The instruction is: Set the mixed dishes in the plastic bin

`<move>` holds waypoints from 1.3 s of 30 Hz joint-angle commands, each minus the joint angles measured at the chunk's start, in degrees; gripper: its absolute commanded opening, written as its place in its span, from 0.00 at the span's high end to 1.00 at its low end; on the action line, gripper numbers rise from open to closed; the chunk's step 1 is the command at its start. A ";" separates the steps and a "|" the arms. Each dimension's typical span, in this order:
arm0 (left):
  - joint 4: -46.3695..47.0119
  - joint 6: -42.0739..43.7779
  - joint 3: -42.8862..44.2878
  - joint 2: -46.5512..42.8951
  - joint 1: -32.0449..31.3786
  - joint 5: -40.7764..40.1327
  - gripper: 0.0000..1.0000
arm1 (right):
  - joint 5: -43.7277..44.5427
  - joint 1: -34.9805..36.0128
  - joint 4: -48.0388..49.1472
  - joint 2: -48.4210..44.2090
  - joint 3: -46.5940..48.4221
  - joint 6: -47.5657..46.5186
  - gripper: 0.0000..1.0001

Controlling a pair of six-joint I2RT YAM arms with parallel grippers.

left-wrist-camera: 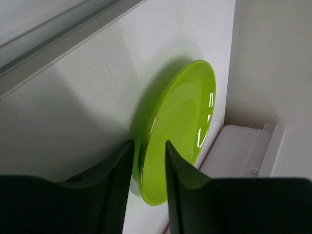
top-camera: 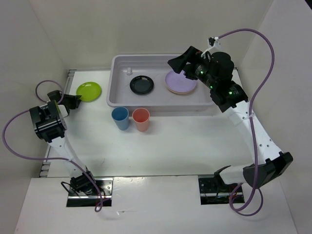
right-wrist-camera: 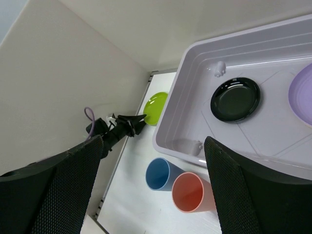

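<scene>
Lime-green fills the middle of the left wrist view. The left gripper [left-wrist-camera: 148, 146] straddles the near rim of the lime-green plate [left-wrist-camera: 185, 117], one black finger under the edge and one over it. The jaws stand narrow, but I cannot tell whether they pinch the rim yet.

The plate lies flat on the table and extends from the fingers toward the upper right of that view. In the top view it sits at the left, just beside the plastic bin [top-camera: 111, 85], so the carry runs rightward over the bin wall. The left arm is much the nearer.

The right gripper [right-wrist-camera: 153, 141] hangs wide open and empty over the bin, above the lavender plate [top-camera: 180, 81].

The left wrist view best shows the rim between the fingers. The top view shows the black dish [top-camera: 142, 85] already in the bin, and the blue cup [top-camera: 120, 117] and coral-pink cup [top-camera: 141, 118] standing outside its lower wall.
</scene>
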 commanded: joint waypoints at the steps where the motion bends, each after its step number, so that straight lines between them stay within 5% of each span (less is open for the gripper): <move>1: -0.73 1.48 1.96 1.98 0.21 0.06 0.63 | 1.32 1.02 1.28 0.00 2.94 -0.63 0.11; 10: -1.96 2.55 1.79 0.84 0.21 0.59 1.00 | 1.32 1.02 -0.29 -1.67 2.42 -0.63 0.11; 27: -9.52 2.38 2.04 -26.83 -1.63 0.68 1.00 | 0.17 1.02 0.23 -7.82 -1.63 -0.10 0.11; 39: -13.13 4.48 10.82 -28.43 -14.64 5.25 1.00 | 0.70 1.02 -0.30 -12.57 -4.53 -0.10 0.10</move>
